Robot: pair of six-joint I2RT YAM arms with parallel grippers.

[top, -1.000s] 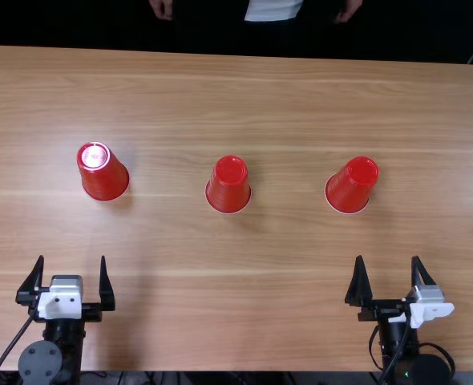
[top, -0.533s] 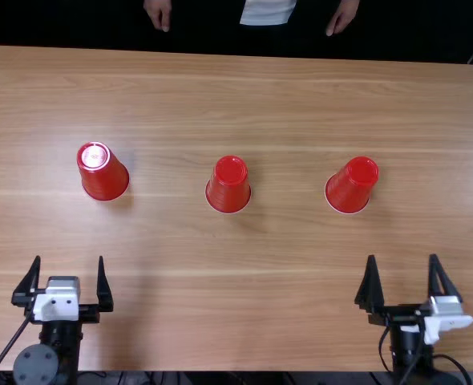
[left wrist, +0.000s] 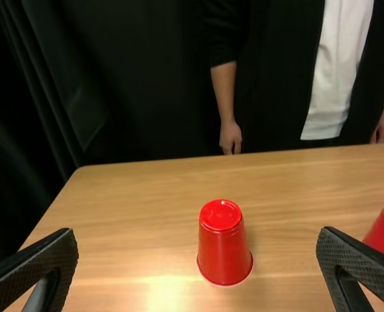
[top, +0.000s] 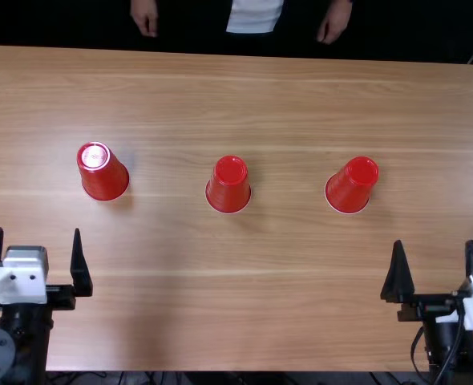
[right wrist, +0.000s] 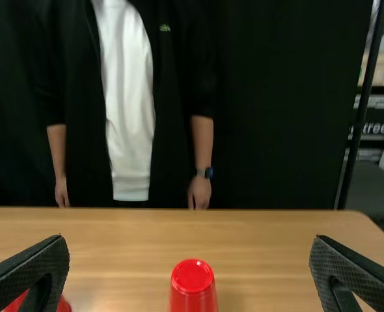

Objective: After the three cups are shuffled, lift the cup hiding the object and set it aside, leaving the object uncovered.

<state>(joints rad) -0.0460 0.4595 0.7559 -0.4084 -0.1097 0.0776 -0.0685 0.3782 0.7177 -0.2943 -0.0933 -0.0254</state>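
Three red plastic cups stand upside down in a row across the middle of the wooden table (top: 244,96): the middle red cup (top: 228,185) dead centre, the left red cup (top: 102,172) out at its 9 o'clock, the right red cup (top: 352,185) at its 3 o'clock, all well apart. Which one hides the object, nobody can tell! Down at 7 o'clock the left gripper (top: 36,241) hangs with fingers spread wide, grasping nothing; at 5 o'clock the right gripper (top: 433,253) is likewise released, clear of every cup.

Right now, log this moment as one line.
cups: left cup, middle cup, right cup all inverted | left gripper: open, empty | right gripper: open, empty
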